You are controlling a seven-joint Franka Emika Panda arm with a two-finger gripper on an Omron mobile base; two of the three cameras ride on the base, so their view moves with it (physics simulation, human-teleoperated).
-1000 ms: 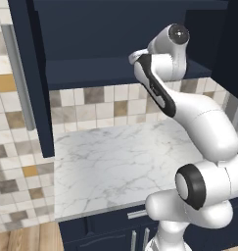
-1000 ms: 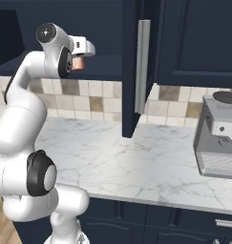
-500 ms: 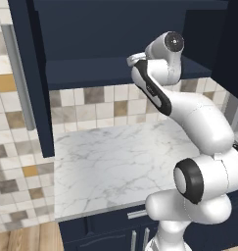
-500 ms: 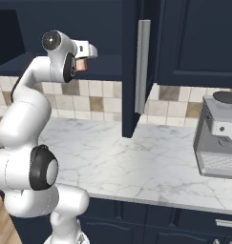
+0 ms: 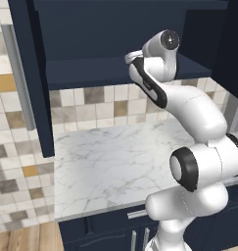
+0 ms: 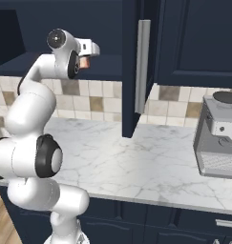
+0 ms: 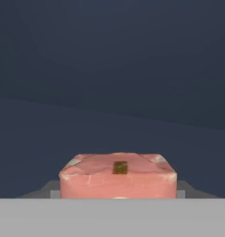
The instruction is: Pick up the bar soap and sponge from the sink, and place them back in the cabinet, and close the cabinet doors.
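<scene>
Bar soap (image 7: 117,176) clamped in the hand (image 6: 87,61) at the open cabinet (image 5: 115,73) shelf edge, dark cabinet interior beyond

White marble countertop (image 5: 106,162) under a tiled backsplash (image 6: 96,102) — beige, grey, tan squares. Grey coffee machine (image 6: 217,136) standing at the right end — upright, against the wall.

bar soap (image 7: 117,176): showing salmon pink with whitish corners and a small olive-brown mark on top
cabinet (image 5: 110,73): showing dark navy inside and out
cabinet doors (image 6: 131,66): showing navy, with silver bar handles
bench (image 5: 115,162): showing white marble with grey veins
backsplash tiles (image 5: 101,105): showing a mix of cream, grey, brown and ochre squares
coffee machine (image 6: 217,138): showing grey with a dark top
arm (image 5: 189,112): showing white with black joints
</scene>
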